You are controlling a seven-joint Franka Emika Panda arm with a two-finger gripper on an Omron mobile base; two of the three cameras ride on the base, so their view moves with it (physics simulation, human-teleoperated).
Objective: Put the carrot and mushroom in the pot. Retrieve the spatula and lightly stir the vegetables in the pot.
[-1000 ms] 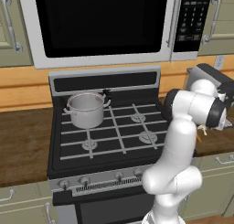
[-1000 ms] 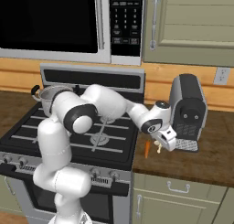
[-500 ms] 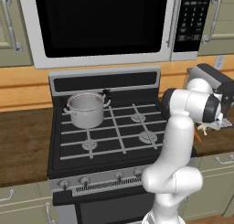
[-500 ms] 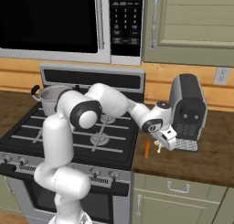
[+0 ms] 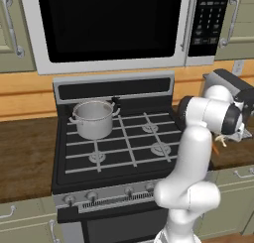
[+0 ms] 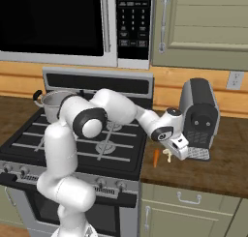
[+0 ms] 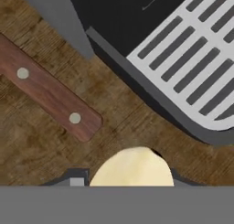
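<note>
One pot point(image 5: 93, 119) sits on the stove's point(image 5: 124, 143) rear-left burner in the left base view, well apart from the arm. Right base view: gripper point(image 6: 169, 156) low over the counter point(image 6: 213, 168) by the coffee machine point(image 6: 198, 116), closed on the mushroom point(image 6: 168, 157) (pale), carrot point(image 6: 156, 157) just beside. Hand view: mushroom at btm centre, a wooden handle point(image 7: 48, 93) w/ rivets nearby.

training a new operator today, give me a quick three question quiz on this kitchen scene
1. True or false: the pot sits on a rear burner of the stove.
2. What lies on the counter beside the mushroom: A carrot, B bread loaf, C cup?
3. Fill in: behind the end effector stands a dark ____ machine.

Key
1. True.
2. A, the carrot.
3. Coffee; the coffee machine is on the counter right of the stove.
</note>
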